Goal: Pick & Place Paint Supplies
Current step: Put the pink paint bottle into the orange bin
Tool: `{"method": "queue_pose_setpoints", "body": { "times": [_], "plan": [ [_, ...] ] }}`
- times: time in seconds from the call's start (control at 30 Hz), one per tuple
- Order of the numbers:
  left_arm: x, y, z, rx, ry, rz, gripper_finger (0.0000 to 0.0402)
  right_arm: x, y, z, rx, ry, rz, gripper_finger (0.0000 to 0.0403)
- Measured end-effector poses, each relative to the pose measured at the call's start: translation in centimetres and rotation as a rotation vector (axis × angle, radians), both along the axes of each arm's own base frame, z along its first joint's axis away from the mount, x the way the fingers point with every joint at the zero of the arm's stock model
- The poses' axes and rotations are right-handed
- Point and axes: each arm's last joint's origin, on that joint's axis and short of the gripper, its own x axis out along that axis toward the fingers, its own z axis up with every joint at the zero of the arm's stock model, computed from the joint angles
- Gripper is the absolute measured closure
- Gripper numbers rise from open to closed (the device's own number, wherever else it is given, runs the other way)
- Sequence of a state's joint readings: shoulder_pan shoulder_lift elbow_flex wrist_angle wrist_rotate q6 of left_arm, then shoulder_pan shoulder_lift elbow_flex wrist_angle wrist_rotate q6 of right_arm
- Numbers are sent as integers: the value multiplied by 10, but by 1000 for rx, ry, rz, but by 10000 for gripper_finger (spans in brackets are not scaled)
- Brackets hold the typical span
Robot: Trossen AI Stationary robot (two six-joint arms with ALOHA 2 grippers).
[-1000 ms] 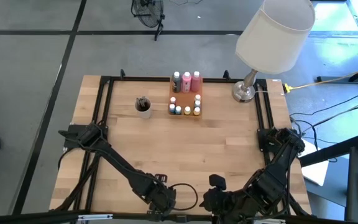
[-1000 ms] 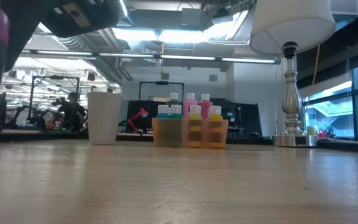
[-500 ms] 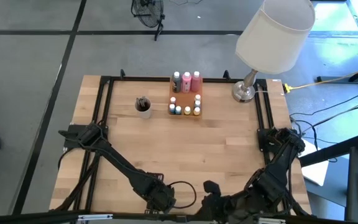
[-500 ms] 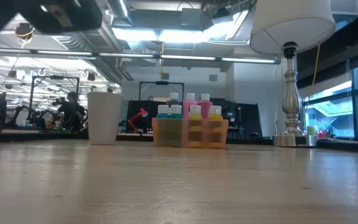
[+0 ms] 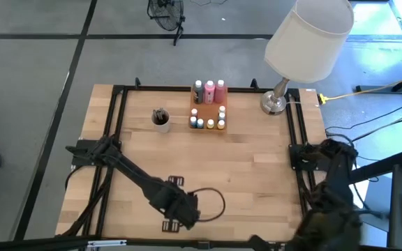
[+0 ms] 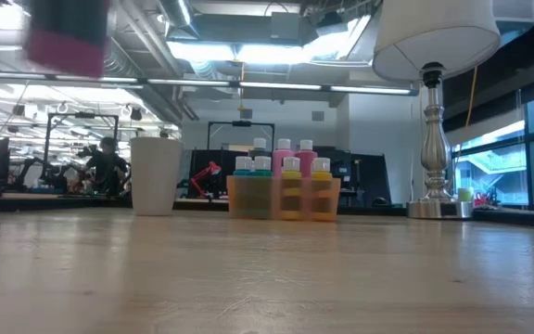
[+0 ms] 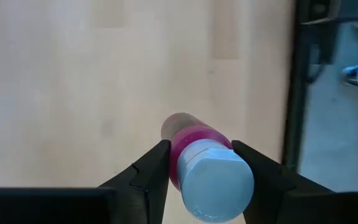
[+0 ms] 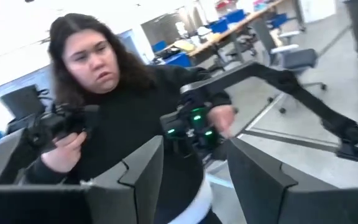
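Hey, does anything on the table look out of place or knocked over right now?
Nothing spilled. The orange tray and white cup stand upright. One pink bottle is away from the rest, gripped in the left gripper.

Big open workshop vibe: grey floor (image 5: 33, 63) with dark seams, a fan (image 5: 166, 12) standing on it, long ceiling lights (image 6: 248, 51) overhead, tall windows (image 6: 499, 158) on one side. A person in black (image 8: 123, 118) stands among desks and chairs.
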State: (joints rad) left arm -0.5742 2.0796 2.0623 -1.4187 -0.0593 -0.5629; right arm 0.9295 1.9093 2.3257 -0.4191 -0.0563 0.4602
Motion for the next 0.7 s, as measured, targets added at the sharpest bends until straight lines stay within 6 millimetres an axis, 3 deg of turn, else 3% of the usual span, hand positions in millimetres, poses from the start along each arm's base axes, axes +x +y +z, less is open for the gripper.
{"method": "queue_pose_setpoints", "body": {
  "times": [0.2,0.4,0.7],
  "plan": [
    [5,33,40,80,-56,75,256,-31,12,7,-7,-47,77,222],
    [17,73,69,110,-175,124,256,-45,19,6,-25,-44,120,222],
    [25,151,88,188,-201,90,256,-47,-11,18,-117,-87,62,222]
  ]
}}
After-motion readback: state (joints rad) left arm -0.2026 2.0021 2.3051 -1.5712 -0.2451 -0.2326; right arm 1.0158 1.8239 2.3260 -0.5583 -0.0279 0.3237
